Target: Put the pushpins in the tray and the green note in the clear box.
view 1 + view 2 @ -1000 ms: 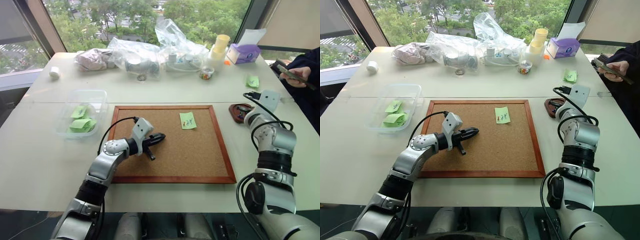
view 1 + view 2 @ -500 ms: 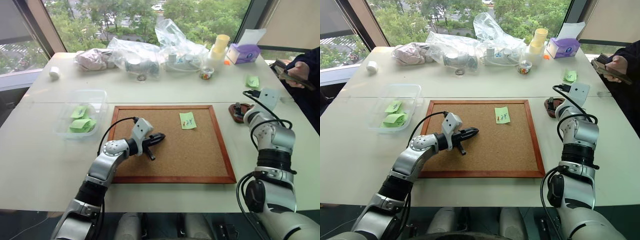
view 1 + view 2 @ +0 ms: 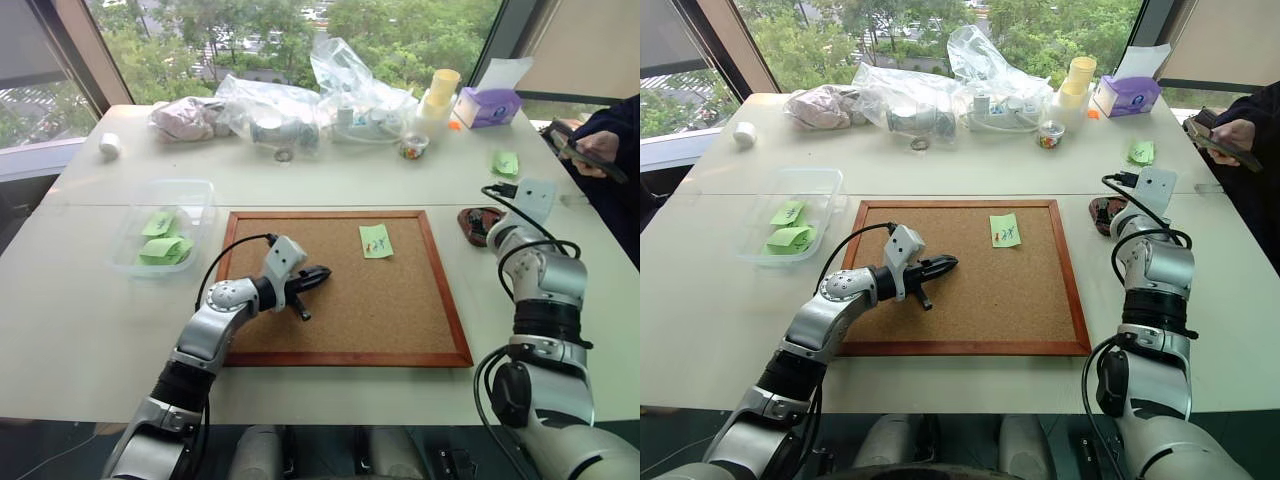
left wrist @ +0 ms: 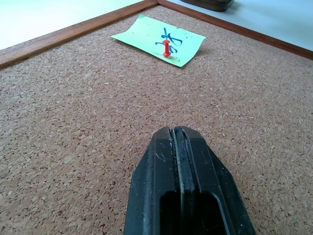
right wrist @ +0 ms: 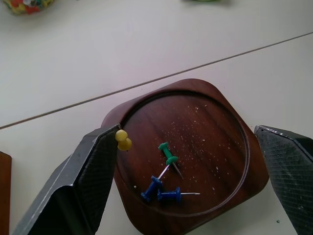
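Hovering over the tray (image 5: 186, 156) at centre right, the right gripper (image 5: 190, 171) has its jaws wide apart; a yellow pin (image 5: 122, 140) clings to one finger's tip, while green and blue pushpins (image 5: 164, 181) lie inside. Left gripper (image 4: 183, 181), jaws together and empty, sits above the cork board (image 3: 340, 300). Green note (image 3: 376, 241) remains pinned by a red pin (image 4: 167, 49); clear box (image 3: 165, 228), centre left, awaits it.

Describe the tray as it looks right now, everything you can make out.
The tray is a small dark reddish-brown dish that looks like wood: rounded-square outline, shallow round well, pale specks inside. It sits flat on the white table, right of the cork board. A green pushpin and two blue pushpins lie in it; a yellow pushpin sits at its rim beside one finger of the open right tool.
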